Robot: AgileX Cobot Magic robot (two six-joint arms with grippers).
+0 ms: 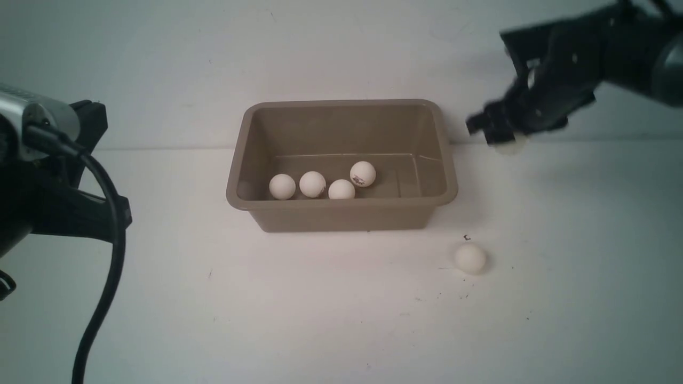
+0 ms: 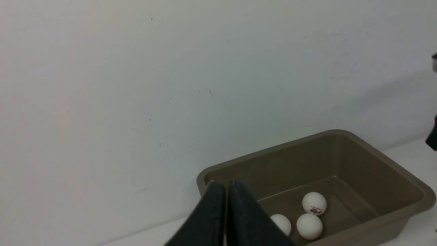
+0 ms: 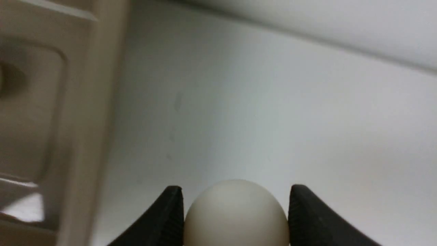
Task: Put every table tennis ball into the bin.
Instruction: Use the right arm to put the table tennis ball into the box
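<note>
The right gripper (image 3: 235,190) pinches one small, matte white table tennis ball (image 3: 235,218) between its two black fingers (image 3: 164,218), each pressed against a side of the ball. The rectangular taupe plastic bin (image 1: 341,216) with a flared rim sits just beside this gripper, toward the left arm's side. Four more white balls (image 1: 312,184) lie in a loose row on its floor. A sixth white ball (image 1: 470,258) rests on the white table (image 1: 320,309), nearer the robot than the right gripper and apart from it. The left gripper (image 2: 225,205) has its jaws pressed together and empty, with the bin just beyond its tips.
</note>
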